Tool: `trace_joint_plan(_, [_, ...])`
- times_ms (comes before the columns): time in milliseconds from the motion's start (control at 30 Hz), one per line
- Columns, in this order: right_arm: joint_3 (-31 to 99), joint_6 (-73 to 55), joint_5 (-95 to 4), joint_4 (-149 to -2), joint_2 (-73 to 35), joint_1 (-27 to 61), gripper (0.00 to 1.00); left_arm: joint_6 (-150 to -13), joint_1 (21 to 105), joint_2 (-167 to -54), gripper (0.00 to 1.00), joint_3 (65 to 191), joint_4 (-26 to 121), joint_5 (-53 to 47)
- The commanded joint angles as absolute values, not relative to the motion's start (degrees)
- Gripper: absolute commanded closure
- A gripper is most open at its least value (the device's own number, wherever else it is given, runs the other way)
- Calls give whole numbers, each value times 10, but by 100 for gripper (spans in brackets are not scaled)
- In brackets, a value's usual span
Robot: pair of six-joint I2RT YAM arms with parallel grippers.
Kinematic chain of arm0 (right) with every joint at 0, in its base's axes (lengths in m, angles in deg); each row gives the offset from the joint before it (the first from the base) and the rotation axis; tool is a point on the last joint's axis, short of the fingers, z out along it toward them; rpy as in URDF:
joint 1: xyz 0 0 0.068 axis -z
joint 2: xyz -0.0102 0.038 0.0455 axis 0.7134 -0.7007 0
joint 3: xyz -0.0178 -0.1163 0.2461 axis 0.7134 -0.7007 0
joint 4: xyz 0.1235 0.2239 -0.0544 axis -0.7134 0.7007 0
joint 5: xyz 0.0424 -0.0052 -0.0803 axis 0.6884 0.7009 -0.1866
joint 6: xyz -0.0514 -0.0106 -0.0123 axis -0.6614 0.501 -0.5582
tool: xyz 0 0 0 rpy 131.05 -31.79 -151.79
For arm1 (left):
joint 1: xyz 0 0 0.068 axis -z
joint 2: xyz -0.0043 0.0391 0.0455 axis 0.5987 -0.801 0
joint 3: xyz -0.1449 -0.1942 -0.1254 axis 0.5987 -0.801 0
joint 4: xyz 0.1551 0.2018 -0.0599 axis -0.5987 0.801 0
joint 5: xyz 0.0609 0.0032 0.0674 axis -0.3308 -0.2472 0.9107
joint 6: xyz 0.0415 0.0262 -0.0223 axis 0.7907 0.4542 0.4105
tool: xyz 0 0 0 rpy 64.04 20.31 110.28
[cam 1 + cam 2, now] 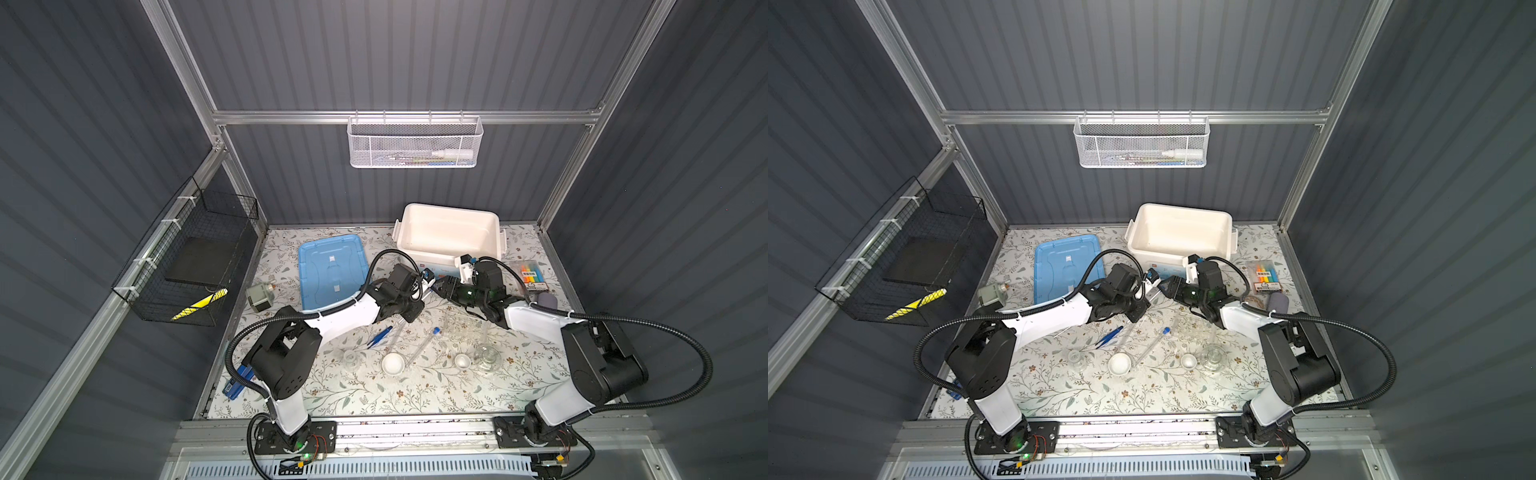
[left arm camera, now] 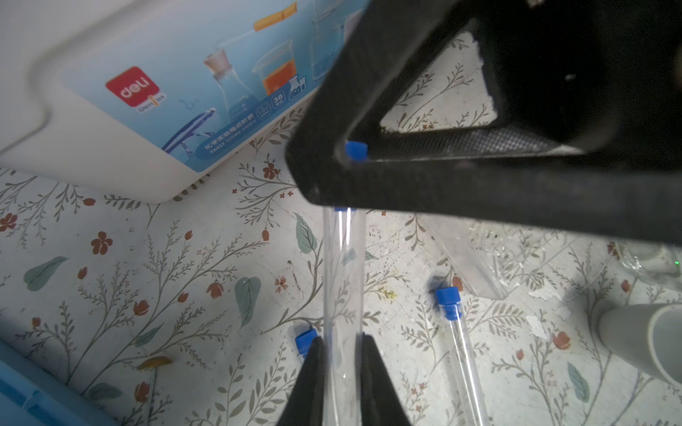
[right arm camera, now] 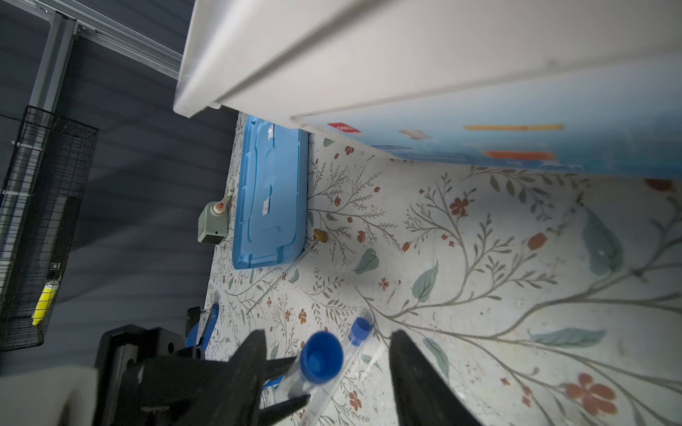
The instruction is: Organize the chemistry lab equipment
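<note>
- Across the floral table (image 1: pixel 374 399), the glassware lies in the near middle, and both arms reach in towards the centre at the back.
- Behind them stands the open white box (image 1: pixel 451 232), empty. Its blue lid (image 1: pixel 332 270) lies flat to the left.
- Just in front of the right arm stands the clear rack (image 1: pixel 463 328). It is faint in both top views, and no tube can be seen in it.
- The left gripper (image 2: pixel 341 346) is pressed onto the glass body of the held test tube (image 2: pixel 343 280), pinching it well down from the capped end.
- The right gripper (image 3: pixel 327 335) faces it with jaws spread, one finger on either side of the tube's top. The right wrist view shows a gap between each finger and the tube.
- The tube is lifted off the table, and its long axis runs straight from the left gripper to the right. The capped end points into the right jaws.
- Two more tubes lie on the mat below: one (image 2: pixel 459 354) in plain sight, the other showing only its cap (image 2: pixel 305 341) beside a left finger.
- The held tube's blue cap (image 3: pixel 321 359) sits between the right fingers, so this looks like a handover. The right arm is nearer the rack, and it probably has to close squarely across the capped end before the left gripper lets go.
</note>
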State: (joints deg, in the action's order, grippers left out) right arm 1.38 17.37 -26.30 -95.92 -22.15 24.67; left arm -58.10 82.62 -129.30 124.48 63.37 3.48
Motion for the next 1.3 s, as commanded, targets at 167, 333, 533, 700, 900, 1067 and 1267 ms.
trace_joint_plan(167, [28, 201, -247, -982, -234, 245, 49, -587, 833, -1292, 84, 1253, 628, 32])
trace_joint_plan(333, [27, 217, -229, -1002, -239, 246, 53, -588, 834, -1291, 84, 1248, 627, 35])
trace_joint_plan(533, [20, 229, -206, -1012, -244, 246, 59, -588, 835, -1292, 84, 1249, 623, 39])
trace_joint_plan(700, [14, 230, -205, -1010, -243, 246, 62, -587, 837, -1295, 84, 1251, 621, 37])
trace_joint_plan(900, [13, 230, -204, -1010, -244, 247, 66, -587, 839, -1295, 84, 1251, 622, 38])
trace_joint_plan(1067, [9, 226, -201, -1006, -243, 247, 70, -589, 838, -1298, 84, 1248, 619, 40])
trace_joint_plan(1267, [4, 216, -207, -993, -237, 246, 74, -591, 839, -1301, 84, 1250, 614, 39])
